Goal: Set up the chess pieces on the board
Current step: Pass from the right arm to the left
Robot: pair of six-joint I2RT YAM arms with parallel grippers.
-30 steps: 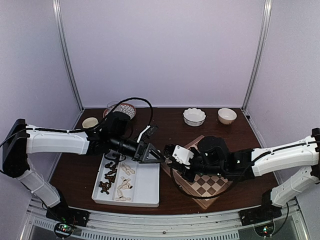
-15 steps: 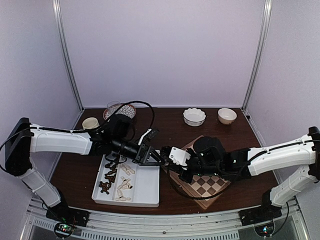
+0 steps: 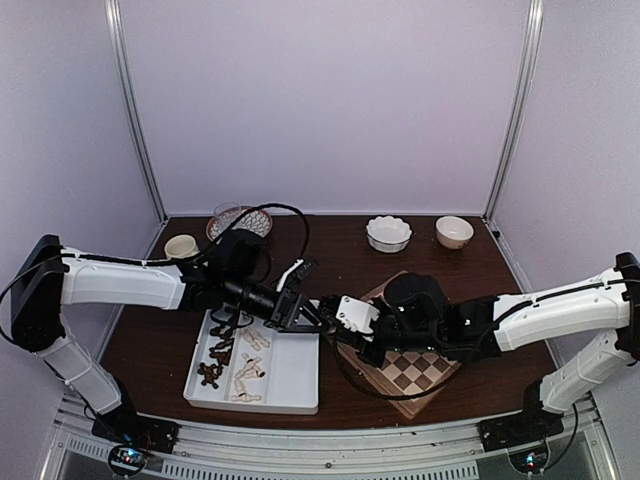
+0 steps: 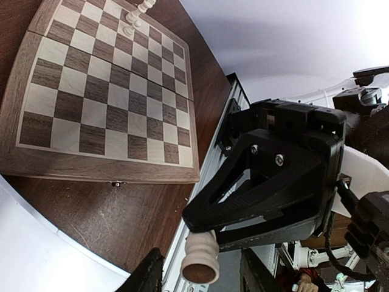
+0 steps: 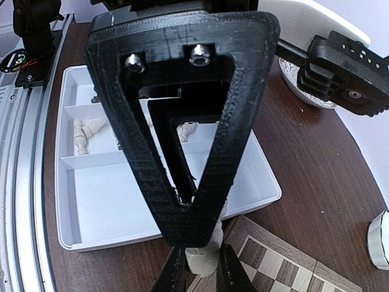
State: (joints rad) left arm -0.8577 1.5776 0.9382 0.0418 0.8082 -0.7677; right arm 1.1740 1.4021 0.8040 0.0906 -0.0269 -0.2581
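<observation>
My two grippers meet over the gap between the white tray (image 3: 290, 385) and the board (image 3: 425, 378). My right gripper (image 3: 332, 318) (image 5: 200, 271) is shut on a cream chess piece (image 5: 202, 258). In the left wrist view that piece (image 4: 200, 260) hangs base-first under the right gripper's black fingers (image 4: 267, 176). My left gripper (image 3: 303, 312) (image 4: 199, 278) is open, its jaws standing apart on either side of the piece with gaps. The board (image 4: 103, 91) carries two cream pieces (image 4: 137, 15) at its far edge.
The tray holds dark pieces (image 3: 215, 355) and cream pieces (image 3: 248, 375) in its left compartments. At the back stand two white bowls (image 3: 388, 233) (image 3: 454, 231), a patterned bowl (image 3: 255, 215) and a small cup (image 3: 180, 245).
The right gripper still meets the left gripper beside the tray. Over the last half second almost nothing has moved.
</observation>
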